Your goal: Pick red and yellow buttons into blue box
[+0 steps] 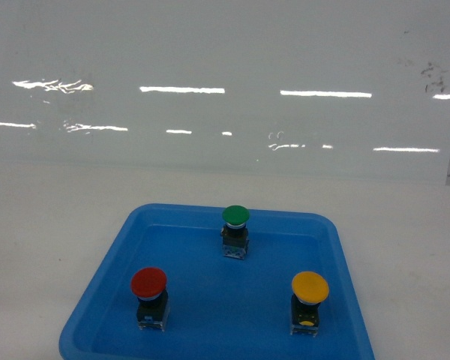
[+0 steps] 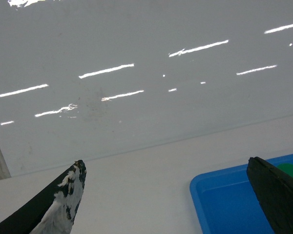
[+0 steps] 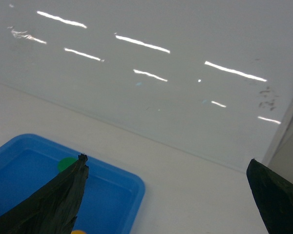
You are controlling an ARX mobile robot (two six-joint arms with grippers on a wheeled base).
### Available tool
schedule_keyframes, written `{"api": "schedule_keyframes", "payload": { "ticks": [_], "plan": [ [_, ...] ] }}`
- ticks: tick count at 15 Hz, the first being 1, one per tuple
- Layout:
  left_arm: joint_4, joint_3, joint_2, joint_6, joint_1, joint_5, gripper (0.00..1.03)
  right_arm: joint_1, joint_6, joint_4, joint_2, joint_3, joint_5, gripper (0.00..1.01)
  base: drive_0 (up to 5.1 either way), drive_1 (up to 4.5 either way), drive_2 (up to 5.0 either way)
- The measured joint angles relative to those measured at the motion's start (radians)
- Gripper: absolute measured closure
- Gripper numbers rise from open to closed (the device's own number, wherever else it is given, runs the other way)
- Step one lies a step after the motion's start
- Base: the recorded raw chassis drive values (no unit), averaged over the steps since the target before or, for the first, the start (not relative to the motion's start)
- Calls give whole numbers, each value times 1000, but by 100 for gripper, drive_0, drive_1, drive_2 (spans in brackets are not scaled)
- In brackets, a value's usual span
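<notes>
Red button (image 1: pixel 148 283), yellow button (image 1: pixel 310 288), green button (image 1: pixel 235 216): three upright in one tray (image 1: pixel 105 270); both end effectors spread.

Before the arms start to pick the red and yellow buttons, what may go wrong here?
1. The red button and yellow button stand upright on narrow blocks; a finger's nudge may tip them.
2. The green button shares the tray; a wrong pick is possible.
3. No blue box other than the tray shows in any view.
</notes>
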Motion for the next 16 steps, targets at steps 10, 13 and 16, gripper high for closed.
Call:
{"api": "schedule_keyframes", "payload": {
  "ticks": [10,13,16],
  "plan": [
    [0,0,0,0,0,0,5,122,36,-38,430,209,100,3,0,0,0],
    [0,0,0,0,0,0,5,126,46,-90,497,245,44,3,0,0,0],
    [0,0,0,0,0,0,5,98,69,-79,547,247,11,3,0,0,0]
  ]
}}
